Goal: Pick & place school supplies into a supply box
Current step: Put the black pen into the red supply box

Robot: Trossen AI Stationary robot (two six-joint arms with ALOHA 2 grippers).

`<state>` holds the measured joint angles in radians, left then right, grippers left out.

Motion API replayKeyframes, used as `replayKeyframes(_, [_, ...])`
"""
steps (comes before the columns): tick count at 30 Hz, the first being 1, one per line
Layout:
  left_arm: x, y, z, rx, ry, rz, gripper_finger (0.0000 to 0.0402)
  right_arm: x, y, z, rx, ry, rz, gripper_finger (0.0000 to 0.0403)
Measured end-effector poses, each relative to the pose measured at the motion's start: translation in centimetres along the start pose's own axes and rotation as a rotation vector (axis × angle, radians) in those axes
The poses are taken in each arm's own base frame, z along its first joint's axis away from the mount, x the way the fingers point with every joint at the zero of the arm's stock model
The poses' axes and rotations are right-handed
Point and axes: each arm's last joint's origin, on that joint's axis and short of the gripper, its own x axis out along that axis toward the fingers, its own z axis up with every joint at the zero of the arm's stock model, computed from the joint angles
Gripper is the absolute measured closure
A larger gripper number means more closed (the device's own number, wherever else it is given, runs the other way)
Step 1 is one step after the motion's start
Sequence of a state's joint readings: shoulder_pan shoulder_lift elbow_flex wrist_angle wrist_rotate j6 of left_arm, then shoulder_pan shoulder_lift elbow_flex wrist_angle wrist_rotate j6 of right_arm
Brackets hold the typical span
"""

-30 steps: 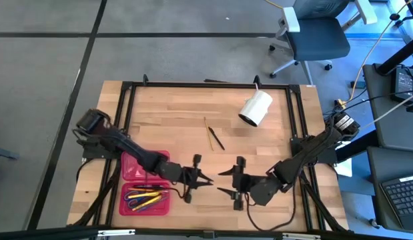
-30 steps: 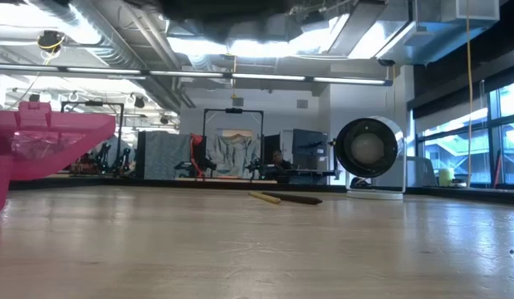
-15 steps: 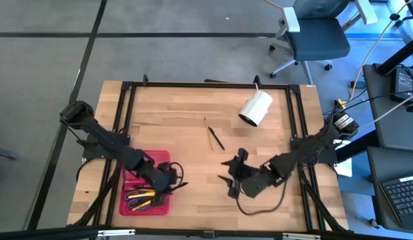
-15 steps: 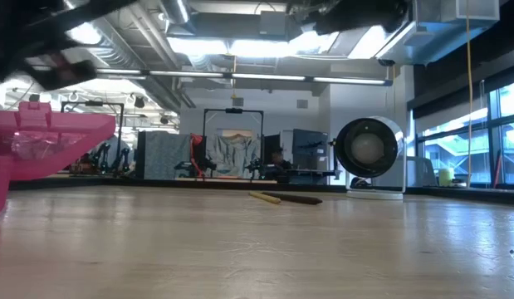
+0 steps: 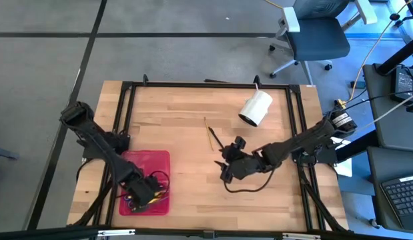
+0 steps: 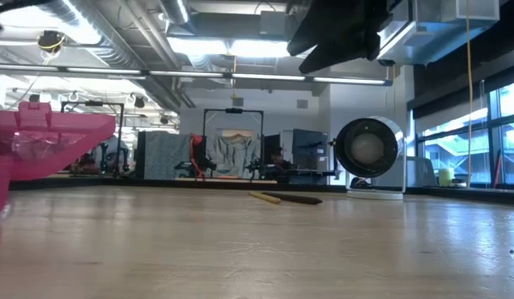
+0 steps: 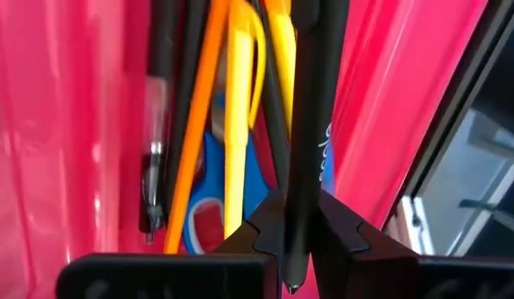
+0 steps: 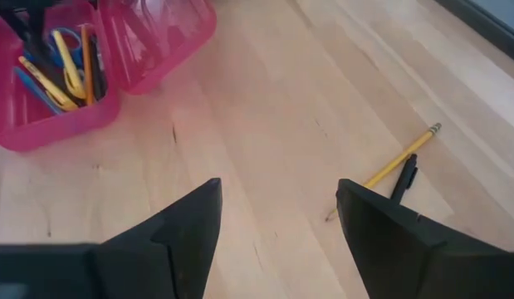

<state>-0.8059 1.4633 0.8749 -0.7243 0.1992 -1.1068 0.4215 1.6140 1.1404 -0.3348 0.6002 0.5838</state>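
The red supply box point(image 5: 145, 168) lies open at the table's near left. Its near half point(image 8: 49, 108) holds yellow, orange and black pens and blue-handled scissors point(image 7: 208, 212). My left gripper point(image 5: 149, 190) is over that half, shut on a black pen point(image 7: 310, 100). A yellow pencil point(image 8: 389, 166) and a black pen point(image 8: 403, 177) lie side by side on the table's middle point(image 5: 213, 137). My right gripper point(image 5: 226, 163) is open and empty, just on the near right of them, above the table point(image 8: 277, 199). My left gripper pinches the black pen between its two fingers, near one end of its barrel point(image 7: 300, 218). The fingers point down into the box's near half, and the pen runs forward along them. The pen is above the other supplies; whether it touches them I cannot tell.
A white cylinder point(image 5: 255, 108) lies at the table's far right. Black frame rails run along the table's left, right and far edges point(image 5: 296, 127). Bare wood lies between the box and the loose pencil. An office chair point(image 5: 313, 33) stands beyond the far edge.
My left gripper has gone from the table's middle toward the left and near edge and now is over the box's near half. My right gripper has gone toward the far edge and left, toward the loose pencil and pen, staying open.
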Motion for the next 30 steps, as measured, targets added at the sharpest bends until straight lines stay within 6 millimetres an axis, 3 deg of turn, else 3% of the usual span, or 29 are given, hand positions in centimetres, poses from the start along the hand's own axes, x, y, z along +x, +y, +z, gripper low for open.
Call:
replayKeyframes(6, [1.6,-0.6,-1.3,0.022,0.039,0.057,0.0378,0.8,-0.2,-0.3,0.008,0.018,-0.023,0.0161])
replayKeyframes(15, [3.4,-0.5,-1.3,-0.015,0.131,0.101,0.0373,3.3,-1.8,-0.6,0.089,0.084,-0.096,0.0161])
replayKeyframes(30, [3.9,-0.5,-1.2,0.015,0.142,0.113,0.036,8.2,-5.7,-0.8,0.14,0.153,-0.253,0.0161])
